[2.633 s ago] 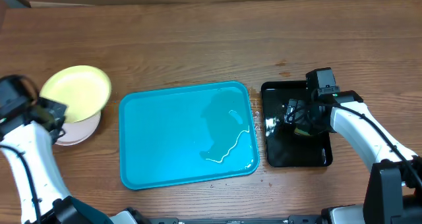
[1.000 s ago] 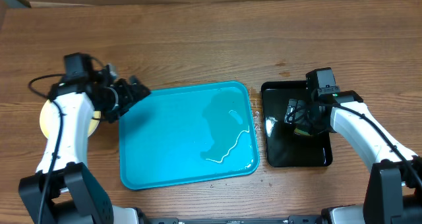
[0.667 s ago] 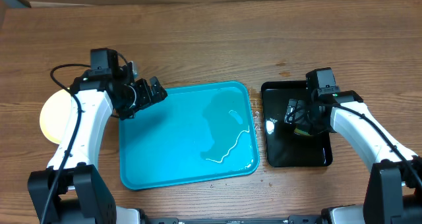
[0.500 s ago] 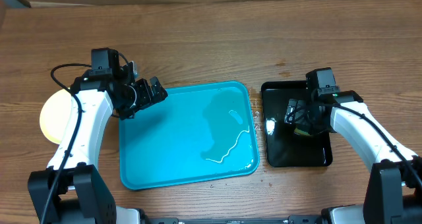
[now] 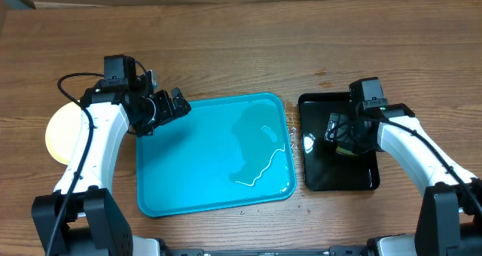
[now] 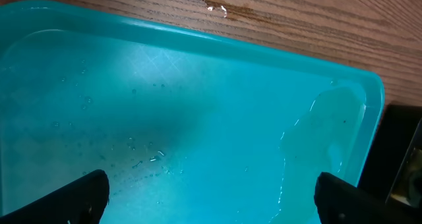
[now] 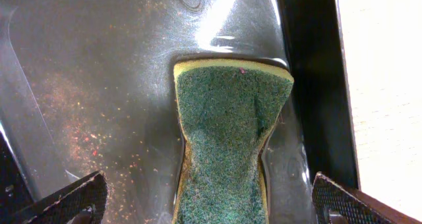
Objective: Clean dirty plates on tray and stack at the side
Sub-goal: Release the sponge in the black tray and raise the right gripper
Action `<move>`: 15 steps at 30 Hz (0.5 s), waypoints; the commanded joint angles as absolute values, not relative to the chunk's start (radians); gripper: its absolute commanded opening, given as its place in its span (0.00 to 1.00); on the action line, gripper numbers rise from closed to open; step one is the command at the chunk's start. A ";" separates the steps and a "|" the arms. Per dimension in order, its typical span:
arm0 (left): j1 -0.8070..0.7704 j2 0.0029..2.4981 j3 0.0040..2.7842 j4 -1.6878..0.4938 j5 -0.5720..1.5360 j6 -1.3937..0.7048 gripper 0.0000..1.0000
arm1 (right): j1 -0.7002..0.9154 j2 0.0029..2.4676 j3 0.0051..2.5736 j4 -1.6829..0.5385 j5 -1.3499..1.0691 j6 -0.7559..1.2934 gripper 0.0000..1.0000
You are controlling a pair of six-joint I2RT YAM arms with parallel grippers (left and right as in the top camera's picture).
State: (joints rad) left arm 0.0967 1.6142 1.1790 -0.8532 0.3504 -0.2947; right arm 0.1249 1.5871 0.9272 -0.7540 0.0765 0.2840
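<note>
The turquoise tray (image 5: pixel 196 173) lies mid-table with no plate on it, only a film of water (image 5: pixel 260 162). A pale yellow plate (image 5: pixel 59 132) rests on the table left of the tray, partly hidden by my left arm; whether others lie under it I cannot tell. My left gripper (image 5: pixel 179 105) hovers open over the tray's far left corner. In the left wrist view its fingers (image 6: pixel 86 197) stand wide above the wet tray (image 6: pixel 165 85), holding nothing. My right gripper (image 5: pixel 335 135) is open over a green-and-yellow sponge (image 7: pixel 224 138), its fingers (image 7: pixel 72 201) apart from the sponge on both sides.
A glossy black tray (image 5: pixel 354 177) stands right of the turquoise one and holds the sponge; its floor (image 7: pixel 99 85) is wet and speckled with crumbs. Small wet marks (image 5: pixel 324 79) dot the wood behind the trays. A cardboard edge runs along the far side.
My left arm let go of the yellow plate at the left and swung right to the tray's corner, then stopped. The right arm has not moved.
</note>
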 commanded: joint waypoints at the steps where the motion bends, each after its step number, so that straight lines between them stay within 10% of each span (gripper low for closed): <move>1: 0.095 1.601 1.196 -0.852 0.339 -0.276 1.00 | 0.126 1.585 0.922 -0.752 0.073 0.284 1.00; 15: 0.095 1.601 1.196 -0.852 0.339 -0.276 1.00 | 0.126 1.246 0.922 -0.753 0.073 0.284 1.00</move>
